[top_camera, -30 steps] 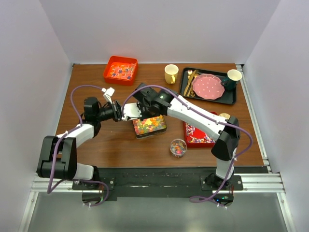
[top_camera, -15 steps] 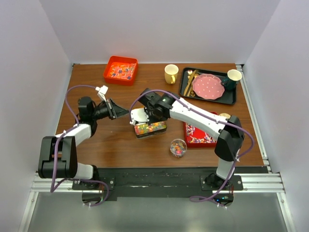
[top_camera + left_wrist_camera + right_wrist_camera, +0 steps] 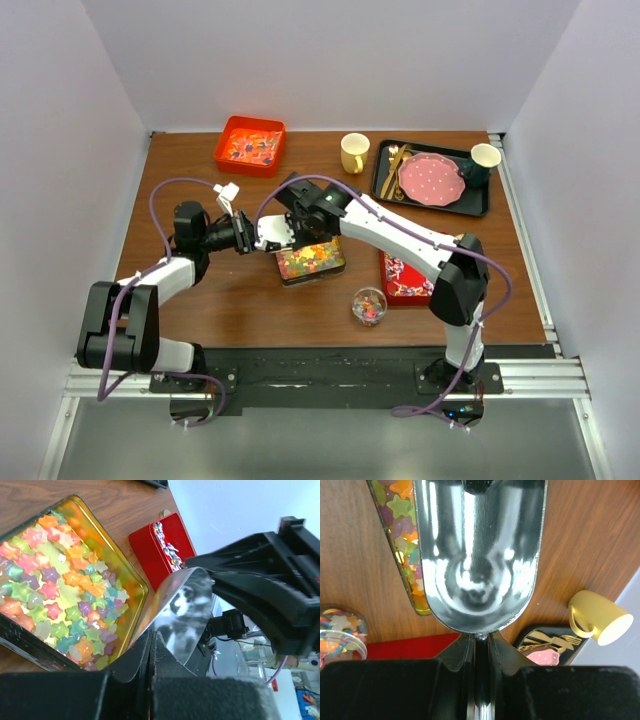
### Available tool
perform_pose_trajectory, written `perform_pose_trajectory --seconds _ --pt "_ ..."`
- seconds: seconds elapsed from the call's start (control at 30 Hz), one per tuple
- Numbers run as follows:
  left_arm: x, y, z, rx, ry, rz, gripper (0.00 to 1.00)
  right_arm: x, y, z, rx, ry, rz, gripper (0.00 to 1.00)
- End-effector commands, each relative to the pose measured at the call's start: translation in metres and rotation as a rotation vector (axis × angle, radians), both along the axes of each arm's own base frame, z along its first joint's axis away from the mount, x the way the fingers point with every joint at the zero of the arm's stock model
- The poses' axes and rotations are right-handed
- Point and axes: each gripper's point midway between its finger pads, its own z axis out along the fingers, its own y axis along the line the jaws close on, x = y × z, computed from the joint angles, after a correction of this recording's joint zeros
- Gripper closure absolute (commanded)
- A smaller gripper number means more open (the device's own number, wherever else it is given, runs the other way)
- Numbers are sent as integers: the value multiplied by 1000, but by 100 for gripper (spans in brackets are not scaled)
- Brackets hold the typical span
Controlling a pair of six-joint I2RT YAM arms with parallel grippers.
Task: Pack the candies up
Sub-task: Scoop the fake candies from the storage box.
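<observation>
- The star gummies [image 3: 55, 580], glossy red, yellow and green, fill a gold tin [image 3: 131, 572] at the middle of the surface [image 3: 250, 305]; none lies in the scoop.
- The wrapped candies [image 3: 167, 545] sit in a red tin [image 3: 147, 555] to the right of the gold one. The orange-red candies [image 3: 250, 148] lie in an orange tray [image 3: 222, 150] at the back, left of centre, well apart from both arms.
- A small clear jar [image 3: 369, 305] near the front edge holds a mix of coloured sweets.
- The scoop [image 3: 480, 555], bare and mirror-bright, hangs over the back part of the gold tin.
- The right claw [image 3: 480, 642] is clamped on the scoop's handle. The left claw [image 3: 152, 647] is drawn narrow at the scoop's front lip and appears to pinch it, so both arms meet on one tool.
- Packing looks only partly done: the jar has some sweets in it, but both tins and the tray are well stocked and the scoop carries no load. By this evidence, most of the scooping is yet to come.
- A yellow mug [image 3: 354, 153] and a black tray [image 3: 470, 203] bearing a pink dotted plate [image 3: 431, 178] stand at the far right, outside the action.
</observation>
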Motion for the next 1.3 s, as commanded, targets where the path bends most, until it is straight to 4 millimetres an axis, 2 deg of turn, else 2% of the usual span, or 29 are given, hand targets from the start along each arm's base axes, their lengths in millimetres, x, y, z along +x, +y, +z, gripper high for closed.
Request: perform_pose_trajectory --seconds 0.0,0.13,0.23,0.27,0.33,0.37,0.4,0.43,0.53,0.57,0.63,0.73,0.8,0.83,0.9,0.97,1.07,1.1,1.13,1.27 --pt "15 2 6 29 -71 15 100 -11 -3 42 123 -28 8 100" --pt "25 2 5 31 -72 24 100 -15 -8 43 137 -7 -22 100" --pt "31 4 12 26 -85 14 97 -14 -16 38 125 -5 -41 100" --pt "37 10 18 29 -97 31 94 -13 -19 36 120 -5 -54 100" --pt "42 22 13 73 -60 86 84 -4 -32 38 122 -10 -102 100" --pt "47 30 11 104 -47 123 84 -2 -39 37 117 -9 -125 100" --pt "48 41 -10 192 14 181 84 6 -52 37 115 -13 -160 100" --pt "51 54 -19 242 42 231 86 8 -59 40 121 -17 -180 100" --pt "50 71 -50 344 135 318 89 14 -84 39 106 -11 -230 100" --pt "39 74 -68 363 213 329 90 13 -90 34 86 -2 -230 100" --pt "32 76 -86 368 286 355 92 12 -98 34 63 -10 -229 100" --pt "8 77 -119 378 421 371 97 12 -112 27 -31 -32 -169 100" --pt "7 77 -126 367 427 387 98 19 -112 28 -61 -67 -135 100" --pt "-3 75 -134 365 457 378 99 26 -113 30 -102 -93 -93 100" --pt "-9 71 -136 335 462 365 99 34 -113 23 -172 -102 -35 100" --pt "-22 66 -142 321 482 351 99 48 -112 26 -239 -150 58 100" --pt "-37 59 -147 283 484 327 98 66 -103 22 -328 -190 184 100" --pt "-37 56 -144 261 453 313 98 71 -100 13 -358 -181 213 100" --pt "-44 54 -148 256 458 306 98 78 -94 15 -379 -196 260 100" --pt "-62 30 -146 252 414 205 100 98 -80 6 -437 -205 344 100"
